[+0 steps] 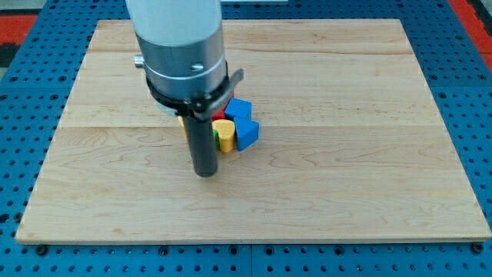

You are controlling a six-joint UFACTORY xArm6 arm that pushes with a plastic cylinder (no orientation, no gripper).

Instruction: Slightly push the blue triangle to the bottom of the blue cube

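A tight cluster of blocks sits near the board's middle. The blue cube (240, 109) is at the cluster's upper right. The blue triangle (247, 133) lies just below it, touching it. A yellow block (224, 135) with a green edge sits left of the triangle, and a red block (219, 115) shows behind it. My tip (206, 173) rests on the board below and left of the cluster, apart from the blue triangle. The arm's body hides the cluster's left part.
The wooden board (346, 154) lies on a blue perforated table (15, 115). The arm's grey body (184, 54) rises over the board's upper left middle.
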